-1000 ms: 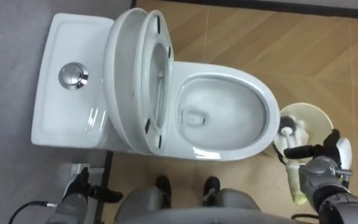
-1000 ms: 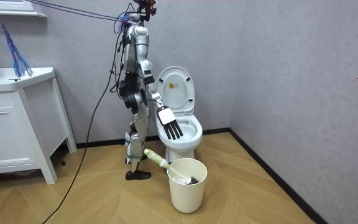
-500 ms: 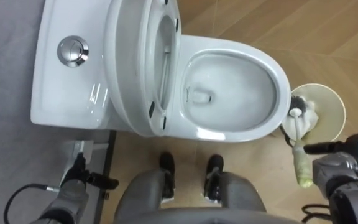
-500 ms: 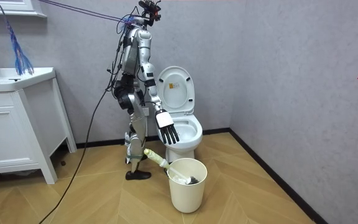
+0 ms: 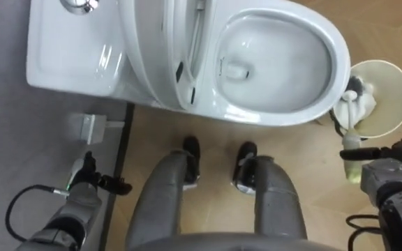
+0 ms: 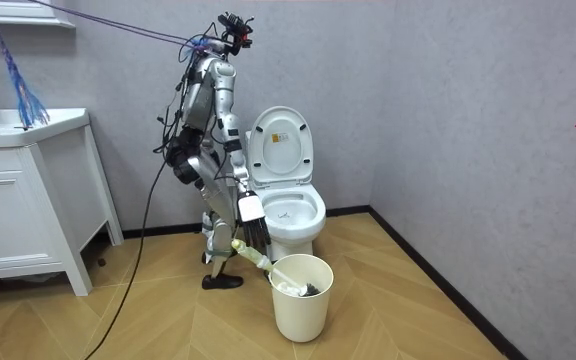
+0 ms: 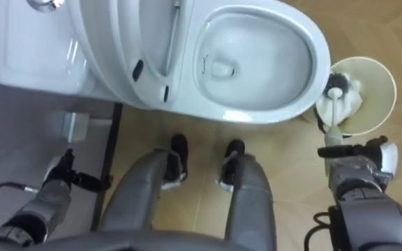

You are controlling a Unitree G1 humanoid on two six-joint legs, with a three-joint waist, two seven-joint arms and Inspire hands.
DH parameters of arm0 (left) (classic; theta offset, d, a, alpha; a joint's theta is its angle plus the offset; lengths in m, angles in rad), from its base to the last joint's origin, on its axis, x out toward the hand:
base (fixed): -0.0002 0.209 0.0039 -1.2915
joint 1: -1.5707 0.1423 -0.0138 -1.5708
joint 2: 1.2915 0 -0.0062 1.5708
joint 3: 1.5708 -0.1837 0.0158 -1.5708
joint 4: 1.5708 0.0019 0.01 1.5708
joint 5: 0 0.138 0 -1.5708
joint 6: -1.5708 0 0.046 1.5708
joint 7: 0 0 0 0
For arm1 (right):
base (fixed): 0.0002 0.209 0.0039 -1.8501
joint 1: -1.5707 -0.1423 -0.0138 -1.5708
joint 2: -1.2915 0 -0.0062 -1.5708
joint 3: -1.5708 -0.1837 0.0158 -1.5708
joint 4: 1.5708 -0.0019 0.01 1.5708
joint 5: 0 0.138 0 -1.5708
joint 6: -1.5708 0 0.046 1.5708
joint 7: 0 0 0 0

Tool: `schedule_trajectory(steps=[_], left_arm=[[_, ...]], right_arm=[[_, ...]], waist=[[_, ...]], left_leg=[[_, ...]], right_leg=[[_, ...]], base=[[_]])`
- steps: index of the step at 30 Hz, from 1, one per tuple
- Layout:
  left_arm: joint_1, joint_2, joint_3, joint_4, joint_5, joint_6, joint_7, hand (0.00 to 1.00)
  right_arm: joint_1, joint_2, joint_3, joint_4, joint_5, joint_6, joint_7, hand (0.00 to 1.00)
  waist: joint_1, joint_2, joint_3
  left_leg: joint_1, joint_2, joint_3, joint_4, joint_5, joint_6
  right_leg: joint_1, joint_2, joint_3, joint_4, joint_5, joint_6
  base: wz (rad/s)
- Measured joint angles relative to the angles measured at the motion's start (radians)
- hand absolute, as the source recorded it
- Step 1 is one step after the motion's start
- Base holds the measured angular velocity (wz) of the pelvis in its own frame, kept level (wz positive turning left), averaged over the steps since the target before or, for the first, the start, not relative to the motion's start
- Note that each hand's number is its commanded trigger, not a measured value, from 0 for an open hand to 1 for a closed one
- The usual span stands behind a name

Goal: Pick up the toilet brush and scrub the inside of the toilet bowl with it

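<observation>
White-stemmed toilet brush with yellow-green handle (image 5: 352,171) leans head-down in the round cream plastic bucket (image 5: 393,97), with the grip poking over the rim toward the robot. Right hand (image 5: 389,174) is right at the grip, fingers straight and not wrapped; contact unclear. To grab cleanly: palm alongside the grip, wrap fully, then lift along the stem so the bucket doesn't tip. Left hand (image 5: 84,183) hangs idle, fingers relaxed, beside the white ceramic toilet (image 5: 278,117).

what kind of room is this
Most likely a bathroom: a white ceramic toilet with its lid raised, a white vanity cabinet with a basin, and a cream round bucket holding a toilet brush.
</observation>
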Motion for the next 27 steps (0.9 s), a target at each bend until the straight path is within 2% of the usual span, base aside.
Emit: schedule_trajectory(steps=[5,10,12,16,22,27], left_arm=[[-0.001,0.006,-0.021,-0.018,-0.012,0.006,-0.001,0.00],[0.001,0.007,-0.028,-0.037,-0.040,0.022,-0.015,0.00],[0.001,0.007,-0.028,-0.042,-0.040,0.027,-0.031,0.00],[0.005,0.006,-0.029,-0.041,-0.042,0.034,-0.051,0.00],[0.005,0.007,-0.028,-0.036,-0.090,0.034,-0.050,0.00],[0.005,0.015,-0.034,-0.037,-0.130,0.036,-0.050,0.00]], right_arm=[[-0.023,-0.006,0.035,-0.011,0.053,0.000,0.040,0.00],[-0.028,-0.009,0.036,-0.009,0.128,0.000,0.091,0.00],[-0.027,-0.012,0.036,-0.009,0.152,0.001,0.108,0.00],[-0.015,-0.023,0.037,-0.005,0.220,0.001,0.149,0.00],[0.006,-0.059,0.038,-0.004,0.336,0.000,0.183,0.00],[0.001,-0.076,0.077,0.004,0.397,0.001,0.207,0.00]], waist=[[0.001,0.001,-0.0012],[0.001,0.004,-0.0027],[0.004,0.008,-0.0049],[0.005,0.025,-0.0143],[0.028,0.031,-0.0162],[0.028,0.031,-0.0159]], left_leg=[[-0.102,0.009,-0.006,0.109,-0.017,-0.007],[-0.157,0.015,-0.006,0.162,-0.025,-0.012],[-0.176,0.016,-0.008,0.175,-0.024,-0.013],[-0.204,0.012,-0.011,0.197,-0.023,-0.016],[-0.240,0.012,-0.013,0.216,-0.021,-0.019],[-0.307,0.011,-0.012,0.258,-0.028,-0.022]], right_leg=[[-0.103,-0.004,0.009,0.108,-0.020,-0.013],[-0.156,-0.006,0.006,0.163,-0.031,-0.021],[-0.176,-0.008,0.006,0.177,-0.033,-0.025],[-0.203,-0.019,0.001,0.206,-0.038,-0.030],[-0.239,-0.021,0.000,0.230,-0.044,-0.036],[-0.312,-0.023,0.009,0.277,-0.052,-0.038]], base=[[-0.02],[0.02],[0.00],[0.05],[0.01],[0.00]])
